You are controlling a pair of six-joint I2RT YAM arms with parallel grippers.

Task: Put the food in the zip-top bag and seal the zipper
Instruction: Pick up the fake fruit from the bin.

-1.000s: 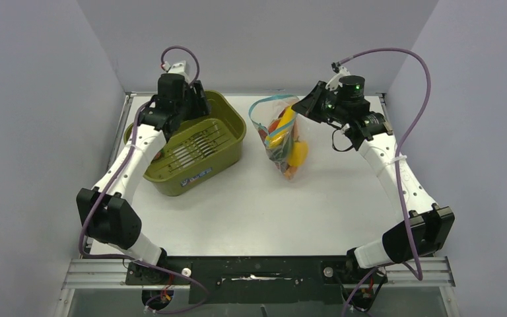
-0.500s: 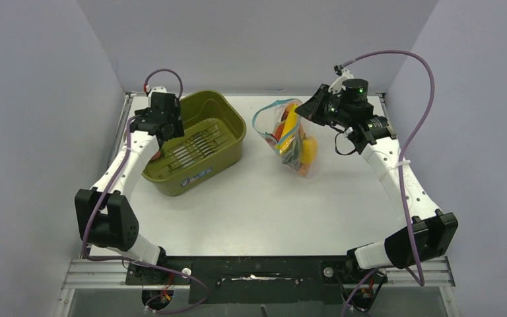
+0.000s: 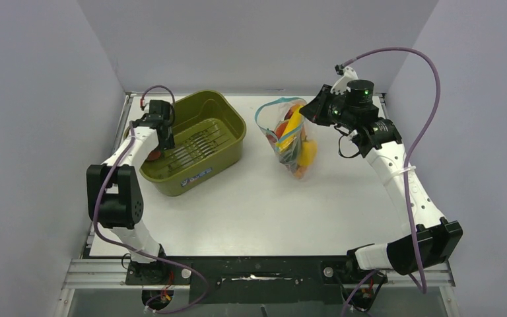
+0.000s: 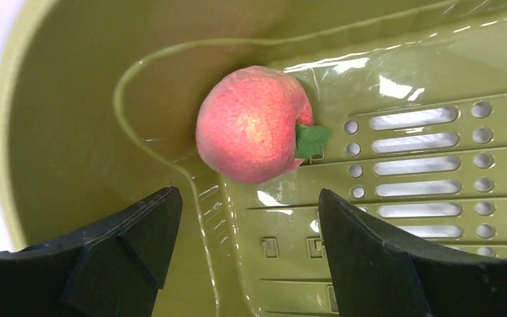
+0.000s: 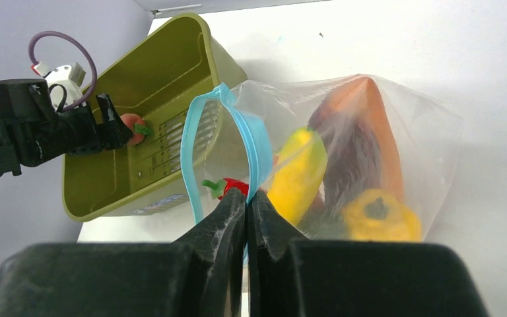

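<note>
A peach toy (image 4: 253,124) with a green leaf lies in the left corner of the olive-green bin (image 4: 396,72); it also shows in the right wrist view (image 5: 133,125). My left gripper (image 4: 244,228) is open just short of the peach, inside the bin (image 3: 201,125). My right gripper (image 5: 246,201) is shut on the light-blue zipper (image 5: 254,142) of the clear zip-top bag (image 5: 396,119), holding the mouth open. The bag (image 3: 294,135) holds yellow, orange, dark and red toy food (image 5: 297,175).
The olive-green bin (image 3: 224,142) stands at the back left of the white table (image 3: 251,205). The bag hangs at the back centre-right. Grey walls enclose the table on three sides.
My left gripper has moved left and down into the bin's left corner, towards the peach. My right gripper has shifted the bag slightly to the right, still holding the zipper.
</note>
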